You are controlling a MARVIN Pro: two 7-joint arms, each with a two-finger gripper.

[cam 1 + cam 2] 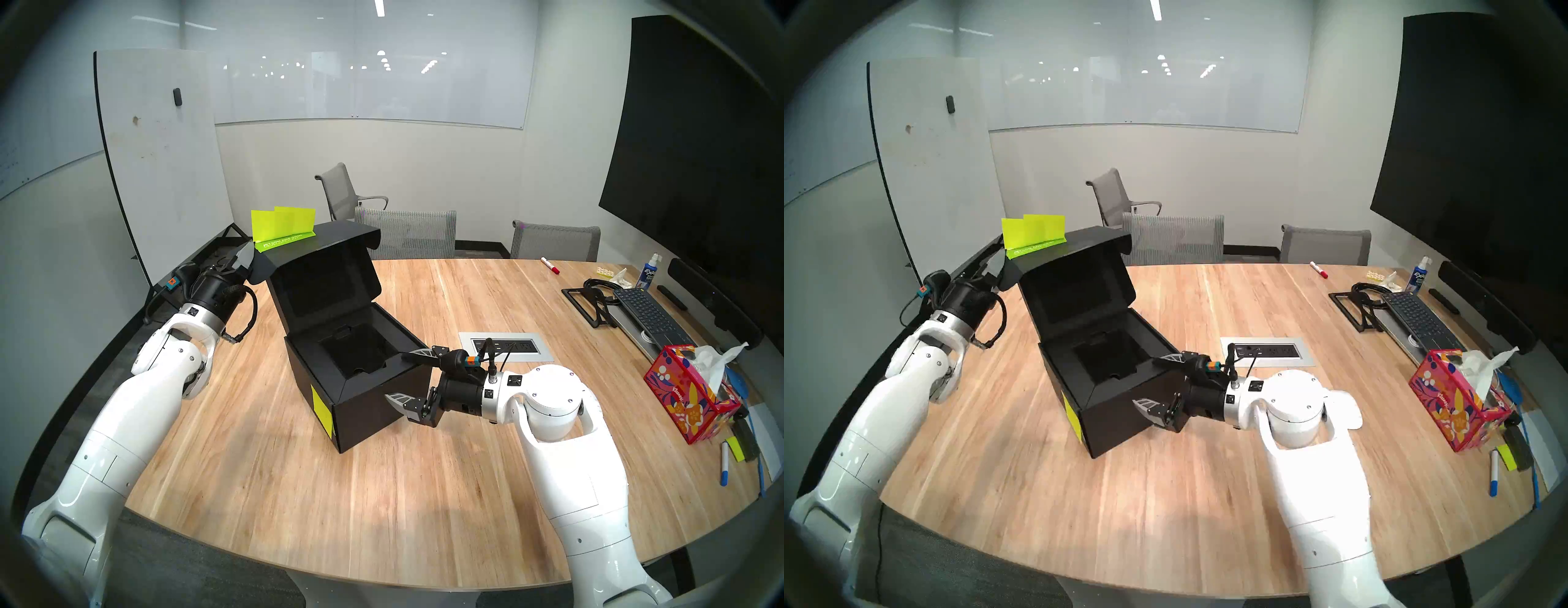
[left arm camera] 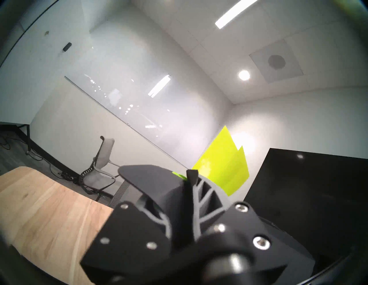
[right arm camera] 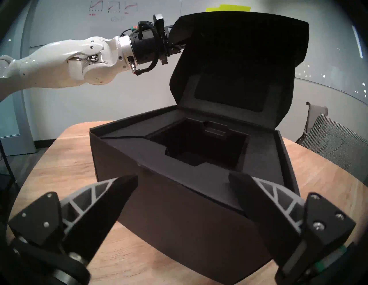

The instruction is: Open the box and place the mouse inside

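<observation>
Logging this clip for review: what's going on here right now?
The left gripper is pinched on the flap of the black box's lid, holding it raised. The box sits open on the table, its cavity empty. The right gripper is open, at the box's right side. No mouse is in view.

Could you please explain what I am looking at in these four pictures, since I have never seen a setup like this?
It is a two-armed robot at a wooden table. Two pictures come from its head, nearly identical; the other two from cameras on its wrists. The left gripper pinches a side flap of the raised lid of a black box, holding it open. The right gripper, jaws wide and holding nothing, sits at the box's right side. The wrist views show the lid's edge and the box's hollow inside. Off to the right lie a keyboard and a tissue box. No mouse is visible.
</observation>
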